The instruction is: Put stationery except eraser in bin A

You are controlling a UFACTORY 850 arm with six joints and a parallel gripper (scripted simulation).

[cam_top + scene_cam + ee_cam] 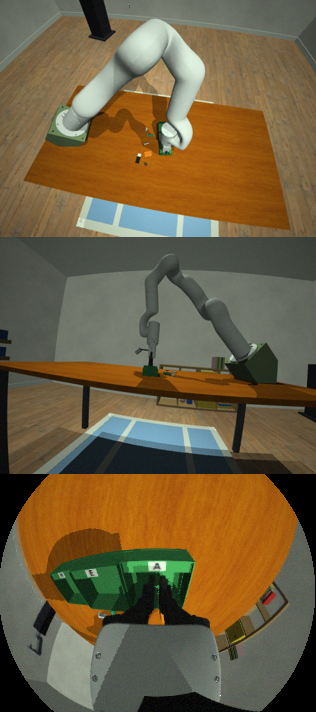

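We see one white arm on a wooden bench point(217, 166) point(101, 374) point(225, 534), its gripper point(166, 150) point(150, 364) point(157, 583) pointing down over a green row of bins point(160, 124) point(150, 371) point(95, 585). The jaws are pressed nearly together over the bin marked A point(176, 569), and we see nothing between them.

Six small things lie outside the bins: a silvery piece point(146, 129) point(173, 375), a slim green piece point(150, 135) point(167, 374), a pale narrow piece point(146, 143), an orange block point(147, 153), a black-and-white block point(138, 158) and a little dark piece point(145, 164). We guess the black-and-white block is the eraser, which should stay out. We cannot tell whether any stationery is already inside A, so we cannot call the sorting finished; any stationery among the rest would still need moving.

From the top we get the whole scatter, but the arm covers much of the bins. Only the wrist view lets us read the letters A and E, though the fingers hide part of A's floor. The exterior view shows the bins upright on the bench and the fingertips' low height, but nothing of the insides.
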